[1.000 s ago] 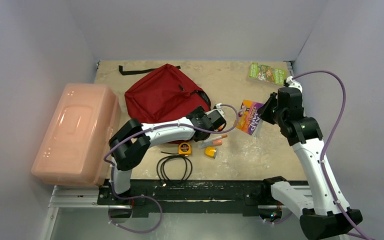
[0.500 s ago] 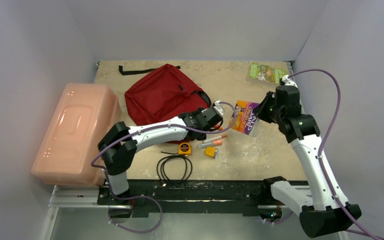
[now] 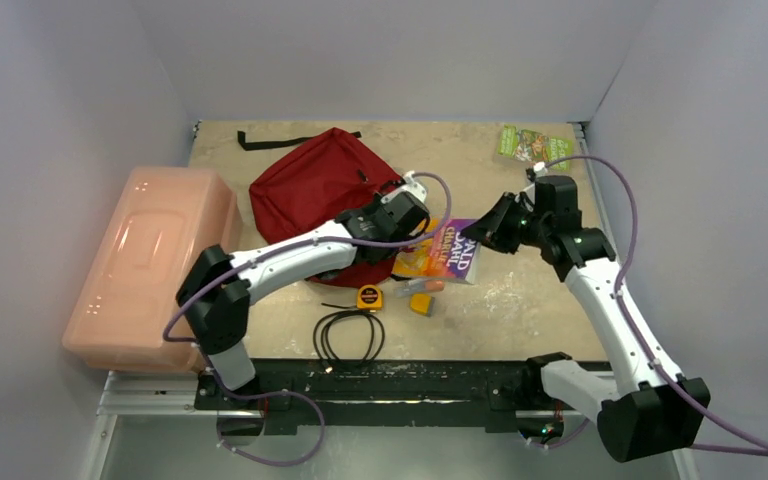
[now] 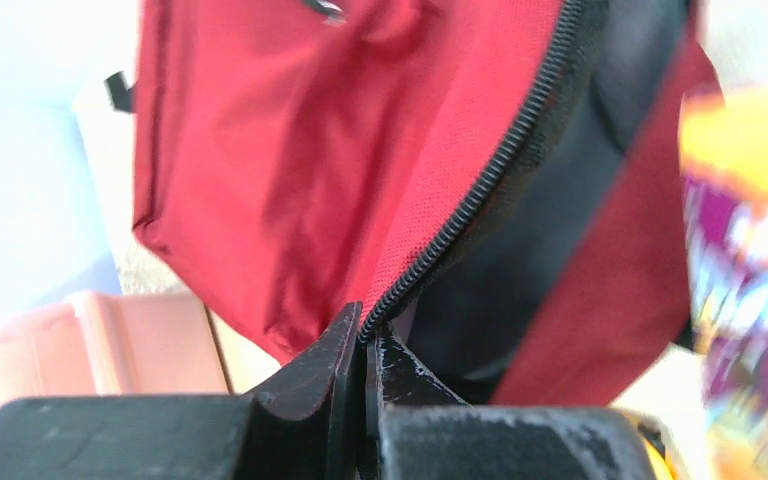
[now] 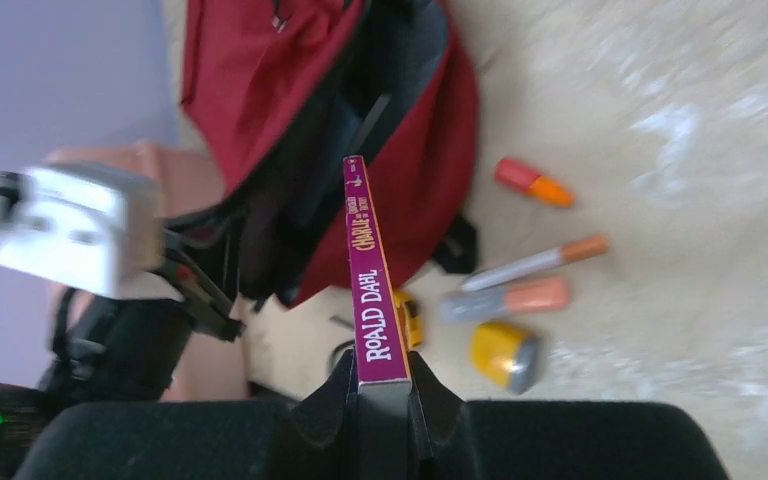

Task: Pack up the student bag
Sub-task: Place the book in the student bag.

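The student bag (image 3: 305, 190), dark red, lies flat toward the back left of the tan surface (image 3: 480, 180). Its main zip is undone and the mouth faces right.

The left tool (image 4: 365, 335) is clenched on the zipper edge of the bag's mouth and lifts that lip so the dark lining shows. The right tool (image 5: 378, 385) grasps a purple Roald Dahl paperback (image 3: 442, 252) by one end. It holds the book spine up, just right of the bag's mouth and pointing into it.

The step in hand looks like loading the book. The next move probably calls for sliding the book leftward through the gap while the lip stays raised. The gap looks narrow, and the left wrist sits close beside it, so the book could snag there.

- A pale pink rigid box (image 3: 150, 265) sits left of the bag.
- A green packet (image 3: 533, 146) lies far right of the bag.
- A coiled black cable (image 3: 348, 336) lies in front of the bag.
- Marker pens (image 3: 425, 286), a yellow tape measure (image 3: 368, 297) and a small yellow object (image 3: 421, 304) lie near the bag's front right edge, below the book.
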